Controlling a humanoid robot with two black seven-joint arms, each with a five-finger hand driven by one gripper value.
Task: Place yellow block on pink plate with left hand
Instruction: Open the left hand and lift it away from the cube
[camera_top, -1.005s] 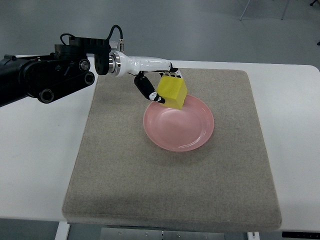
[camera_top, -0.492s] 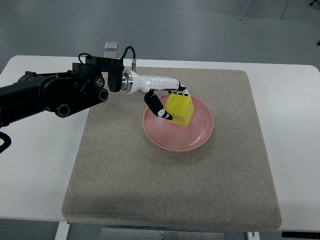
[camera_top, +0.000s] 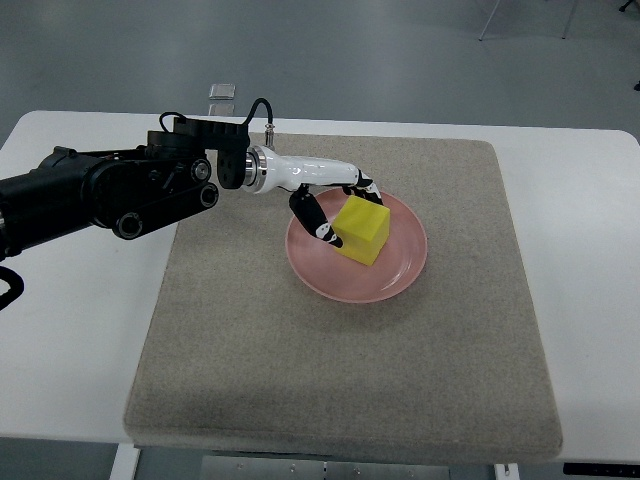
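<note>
The yellow block (camera_top: 362, 230) sits near the middle of the pink plate (camera_top: 402, 272), in the middle of the mat. My left hand (camera_top: 338, 204) comes in from the left on a white wrist and black arm. Its thumb (camera_top: 316, 221) presses the block's left side and its fingers (camera_top: 361, 186) curl over the block's far edge. The hand is shut on the block, which looks to be resting on the plate. The right arm is out of view.
The plate lies on a grey-brown felt mat (camera_top: 300, 380) that covers most of the white table (camera_top: 585, 260). A small clear object (camera_top: 222, 91) lies on the floor beyond the table's far edge.
My left hand has carried the yellow block from the plate's far left rim down and to the right. The block now sits lower, inside the plate.
</note>
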